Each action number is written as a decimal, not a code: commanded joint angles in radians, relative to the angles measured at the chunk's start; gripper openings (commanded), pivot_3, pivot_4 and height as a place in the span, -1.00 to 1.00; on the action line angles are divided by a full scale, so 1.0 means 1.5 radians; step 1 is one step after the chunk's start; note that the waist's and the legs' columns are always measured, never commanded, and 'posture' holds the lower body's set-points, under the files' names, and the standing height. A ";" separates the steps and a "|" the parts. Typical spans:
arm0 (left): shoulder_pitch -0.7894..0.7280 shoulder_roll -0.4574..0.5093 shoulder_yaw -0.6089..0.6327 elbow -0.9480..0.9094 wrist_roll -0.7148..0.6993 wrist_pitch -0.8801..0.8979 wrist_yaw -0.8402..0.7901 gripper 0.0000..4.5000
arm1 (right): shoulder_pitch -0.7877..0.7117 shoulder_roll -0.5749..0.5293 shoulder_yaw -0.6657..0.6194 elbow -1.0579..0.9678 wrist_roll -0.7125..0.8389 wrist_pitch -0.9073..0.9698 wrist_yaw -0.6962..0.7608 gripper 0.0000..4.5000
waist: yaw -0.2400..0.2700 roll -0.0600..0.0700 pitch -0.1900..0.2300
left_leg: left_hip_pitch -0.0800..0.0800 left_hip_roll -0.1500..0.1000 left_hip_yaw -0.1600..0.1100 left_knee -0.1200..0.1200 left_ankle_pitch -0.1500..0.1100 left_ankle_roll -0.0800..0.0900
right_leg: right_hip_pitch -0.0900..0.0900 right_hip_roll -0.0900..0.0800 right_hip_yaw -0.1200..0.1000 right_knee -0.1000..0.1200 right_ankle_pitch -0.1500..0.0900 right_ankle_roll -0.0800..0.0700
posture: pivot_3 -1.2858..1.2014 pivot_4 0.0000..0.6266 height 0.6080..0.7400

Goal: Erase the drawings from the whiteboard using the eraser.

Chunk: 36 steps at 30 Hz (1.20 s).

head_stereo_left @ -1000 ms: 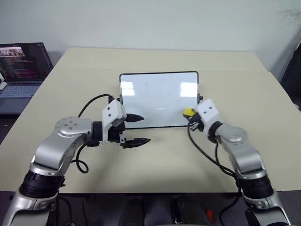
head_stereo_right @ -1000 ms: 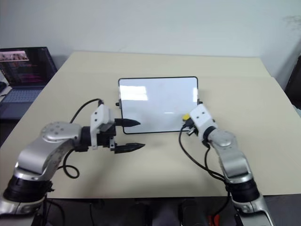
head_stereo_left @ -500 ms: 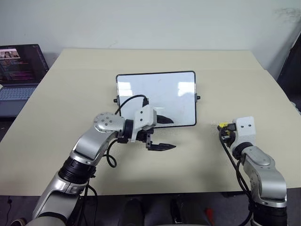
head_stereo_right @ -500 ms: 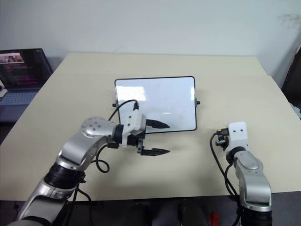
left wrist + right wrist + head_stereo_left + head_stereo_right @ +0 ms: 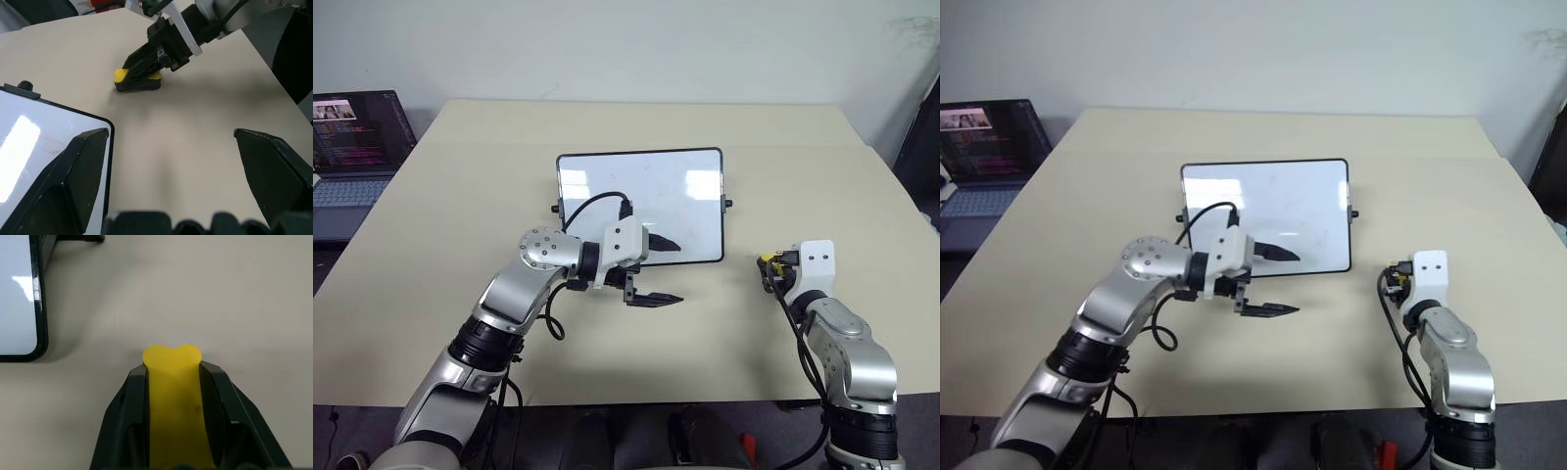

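Pincer, right (image 5: pixel 172 377): its two black fingers are clamped on the eraser, one on each long side, low over the bench to the right of the whiteboard.
Pincer, left (image 5: pixel 664 271): its two black fingers stand wide apart with nothing between them; one fingertip lies over the lower part of the whiteboard's white face, the other over the bench just in front of the board's near edge. It points toward the robot's right.
Bench (image 5: pixel 607 127): large pale beige top that carries everything here.
Laptop (image 5: pixel 357 132): open, at the far left, off the bench's left edge, its dark screen showing lines of text.
Whiteboard (image 5: pixel 641 181): glossy white rectangle in a thin black frame with rounded corners, propped up near the middle of the bench, a small black knob on each short side. Window light reflects in bright patches on its face.
Drawings (image 5: pixel 49 143): faint thin red traces near the board's corner, seen from the left wrist; too faint to make out a shape.
Eraser (image 5: pixel 139 81): small yellow block with a dark underside, held by the right pincer, its yellow end poking out past the fingertips. It sits down at the bench surface, well apart from the whiteboard's right edge; whether it touches the bench is hard to tell.
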 commanded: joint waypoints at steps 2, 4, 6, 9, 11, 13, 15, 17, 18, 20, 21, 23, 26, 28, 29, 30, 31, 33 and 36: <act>0.014 -0.002 0.021 -0.042 0.000 -0.007 0.022 1.00 | -0.024 -0.004 -0.002 0.011 0.011 -0.034 -0.007 0.18 | 0.000 0.000 0.000 | 0.000 0.000 0.000 0.000 0.000 0.000 | 0.000 0.000 0.000 0.000 0.000 0.000 | 0.03 -0.52 1.00; 0.027 0.002 0.036 -0.058 -0.006 0.006 0.041 1.00 | -0.029 -0.005 -0.001 0.017 0.013 -0.042 -0.009 0.50 | 0.000 0.000 0.000 | 0.000 0.000 0.000 0.000 0.000 0.000 | 0.000 0.000 0.000 0.000 0.000 0.000 | 0.03 -0.52 1.00; 0.038 0.006 0.050 -0.063 0.005 0.005 0.067 1.00 | -0.032 -0.008 0.004 0.013 0.016 -0.057 -0.002 0.80 | 0.000 0.000 0.000 | 0.000 0.000 0.000 0.000 0.000 0.000 | 0.000 0.000 0.000 0.000 0.000 0.000 | 0.03 -0.52 1.00; 0.050 0.012 0.074 -0.067 0.007 0.008 0.098 1.00 | -0.029 -0.012 -0.001 -0.024 0.023 -0.067 0.001 0.98 | 0.000 0.000 0.000 | 0.000 0.000 -0.001 0.000 0.000 0.000 | 0.000 0.000 0.000 0.000 0.000 0.000 | 0.03 -0.52 1.00; 0.055 0.004 0.095 -0.069 0.000 0.015 0.128 1.00 | -0.025 -0.012 -0.013 -0.053 0.037 -0.080 0.007 0.98 | 0.000 0.000 0.000 | 0.000 0.000 -0.001 0.000 0.000 0.000 | 0.000 0.000 0.000 0.000 0.000 0.000 | 0.03 -0.52 1.00; 0.064 -0.007 0.134 -0.078 -0.020 0.038 0.168 1.00 | -0.013 -0.009 -0.020 -0.099 0.066 -0.096 0.023 0.98 | 0.001 0.000 0.000 | 0.000 0.000 -0.001 0.000 0.000 0.000 | 0.000 0.000 0.000 0.000 0.000 0.000 | 0.03 -0.52 1.00; 0.094 -0.014 0.197 -0.105 -0.063 0.080 0.211 1.00 | 0.025 -0.005 -0.013 -0.161 0.090 -0.099 0.036 0.98 | 0.000 0.000 0.000 | 0.000 0.001 -0.001 0.000 0.000 0.000 | 0.000 0.000 0.000 0.000 0.000 0.000 | 0.03 -0.52 1.00; 0.136 -0.027 0.254 -0.141 -0.095 0.112 0.259 1.00 | 0.081 -0.010 0.008 -0.212 0.119 -0.090 0.064 0.98 | 0.000 0.000 0.000 | 0.000 0.002 -0.002 0.000 0.000 0.000 | 0.000 -0.002 -0.001 0.000 0.000 0.000 | 0.03 -0.52 1.00; 0.160 -0.038 0.275 -0.158 -0.095 0.111 0.289 1.00 | 0.117 -0.013 0.021 -0.227 0.129 -0.099 0.080 0.98 | 0.000 0.000 0.000 | 0.000 0.002 -0.002 -0.001 0.000 0.000 | 0.000 -0.002 -0.001 -0.001 0.000 -0.001 | 0.03 -0.52 1.00; 0.205 -0.072 0.286 -0.195 -0.068 0.110 0.366 1.00 | 0.180 -0.027 0.018 -0.216 0.127 -0.153 0.112 0.98 | 0.001 0.000 0.000 | 0.000 0.002 -0.002 -0.001 0.000 0.000 | 0.000 -0.002 -0.001 -0.001 0.000 -0.001 | 0.03 -0.52 1.00; 0.231 -0.086 0.298 -0.211 -0.054 0.106 0.400 1.00 | 0.207 -0.036 0.025 -0.202 0.106 -0.196 0.117 0.98 | 0.002 0.000 0.000 | 0.000 0.002 -0.002 -0.001 0.000 0.000 | 0.000 -0.003 -0.001 -0.001 0.000 -0.001 | 0.03 -0.52 1.00; 0.286 -0.119 0.324 -0.239 -0.010 0.085 0.484 1.00 | 0.232 -0.015 0.011 -0.160 0.105 -0.288 0.119 0.98 | 0.002 0.000 0.000 | 0.000 0.002 -0.002 0.000 0.000 0.000 | 0.001 -0.004 -0.001 0.000 0.000 0.000 | 0.03 -0.52 1.00; 0.369 -0.177 0.348 -0.272 0.066 0.043 0.605 1.00 | 0.239 -0.007 -0.028 -0.079 0.097 -0.414 0.115 0.98 | -0.001 0.000 -0.001 | 0.003 0.001 0.000 0.000 0.000 0.000 | 0.003 -0.006 0.001 -0.001 -0.001 0.003 | 0.03 -0.52 1.00; 0.434 -0.209 0.377 -0.280 0.095 0.013 0.657 1.00 | 0.238 0.003 -0.046 -0.053 0.135 -0.447 0.128 0.98 | 0.001 0.000 -0.001 | 0.004 0.001 0.000 0.000 0.000 0.000 | 0.004 -0.006 0.001 0.000 0.000 0.004 | 0.03 -0.52 1.00; 0.478 -0.217 0.399 -0.277 0.111 -0.014 0.674 1.00 | 0.237 0.010 -0.048 -0.052 0.159 -0.446 0.132 0.98 | 0.001 0.000 -0.001 | 0.005 0.001 0.000 0.000 0.000 0.000 | 0.004 -0.006 0.001 0.000 0.000 0.004 | 0.03 -0.52 1.00; 0.500 -0.225 0.400 -0.278 0.130 -0.025 0.693 1.00 | 0.225 0.005 -0.059 -0.042 0.183 -0.441 0.140 0.98 | -0.001 0.000 -0.001 | 0.006 0.001 0.001 0.000 0.000 0.000 | 0.005 -0.006 0.002 0.000 0.000 0.004 | 0.03 -0.52 1.00; 0.524 -0.236 0.406 -0.271 0.139 -0.042 0.707 1.00 | 0.224 -0.001 -0.059 -0.035 0.197 -0.443 0.156 0.98 | -0.001 0.000 -0.001 | 0.007 0.001 0.001 0.000 0.000 0.000 | 0.006 -0.005 0.002 0.000 0.000 0.004 | 0.03 -0.52 1.00; 0.554 -0.253 0.405 -0.250 0.159 -0.069 0.734 1.00 | 0.231 -0.018 -0.057 -0.017 0.206 -0.447 0.183 0.98 | 0.001 0.000 -0.001 | 0.009 0.002 0.001 0.000 0.000 0.000 | 0.007 -0.005 0.002 0.000 0.000 0.003 | 0.03 -0.52 1.00; 0.589 -0.284 0.401 -0.249 0.162 -0.081 0.756 1.00 | 0.252 -0.027 -0.047 -0.005 0.199 -0.440 0.186 0.98 | 0.009 -0.001 -0.001 | 0.011 0.002 0.001 0.000 0.000 0.000 | 0.011 -0.006 0.000 -0.001 -0.001 0.002 | 0.03 -0.52 1.00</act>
